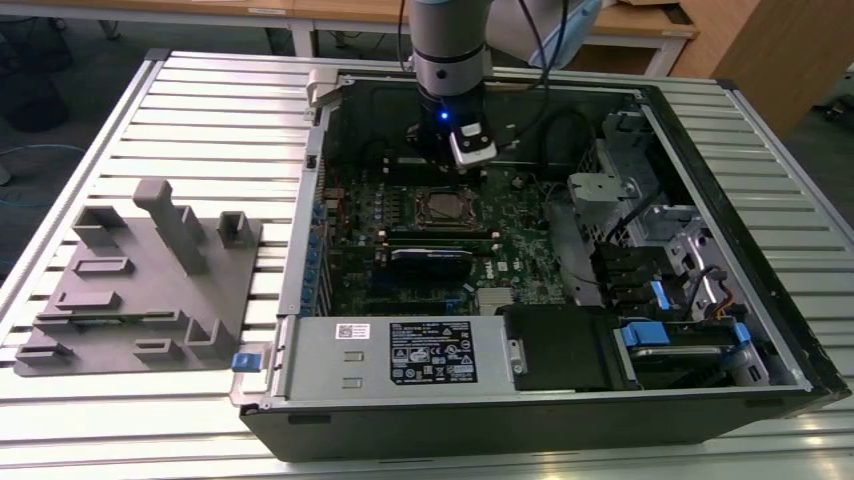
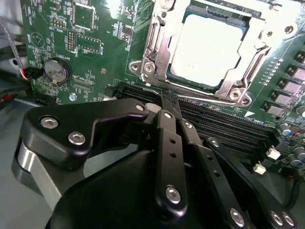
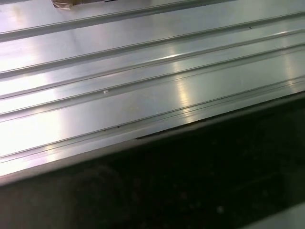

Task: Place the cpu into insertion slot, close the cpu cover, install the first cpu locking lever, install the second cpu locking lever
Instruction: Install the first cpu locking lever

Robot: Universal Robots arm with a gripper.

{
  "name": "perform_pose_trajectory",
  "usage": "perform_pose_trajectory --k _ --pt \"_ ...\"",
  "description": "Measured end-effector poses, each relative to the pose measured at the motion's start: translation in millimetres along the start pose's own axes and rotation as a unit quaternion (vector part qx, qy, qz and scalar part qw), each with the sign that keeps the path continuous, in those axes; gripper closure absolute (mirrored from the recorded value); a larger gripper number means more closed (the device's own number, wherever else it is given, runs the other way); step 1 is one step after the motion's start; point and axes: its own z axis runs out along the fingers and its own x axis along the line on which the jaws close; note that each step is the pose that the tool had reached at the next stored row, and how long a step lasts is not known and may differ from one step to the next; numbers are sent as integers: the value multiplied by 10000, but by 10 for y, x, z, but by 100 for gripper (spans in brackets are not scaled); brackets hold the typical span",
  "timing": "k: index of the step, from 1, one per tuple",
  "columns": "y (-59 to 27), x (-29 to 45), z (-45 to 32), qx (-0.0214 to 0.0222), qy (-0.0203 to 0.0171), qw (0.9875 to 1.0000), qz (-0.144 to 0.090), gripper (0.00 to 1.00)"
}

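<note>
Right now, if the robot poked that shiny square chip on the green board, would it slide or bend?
Probably not slide: the cpu lies flat with the cpu cover framing its edges, so it looks pinned. It likely won't bend either; its top looks like solid metal. That smooth, shiny top would probably be slippery to touch.

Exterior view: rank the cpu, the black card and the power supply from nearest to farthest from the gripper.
1. cpu, in its socket, just camera-side of the gripper.
2. black card, mid-board, past the cpu toward the camera.
3. power supply, the silver labelled box at the case's camera-side edge.
</note>
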Motion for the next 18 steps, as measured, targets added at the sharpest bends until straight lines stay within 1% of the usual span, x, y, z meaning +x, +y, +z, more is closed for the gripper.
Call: perform_pose_trajectory --k 3,5,7,12,18 --pt "-1 0 2 39 -35 9996 266 89" --pt "-1 1 3 64 -58 9990 439 89" --pt "-1 1 4 81 -74 9984 558 89" --pt "5 3 4 109 -99 9971 751 89" --pt "23 8 6 127 -116 9960 878 89"
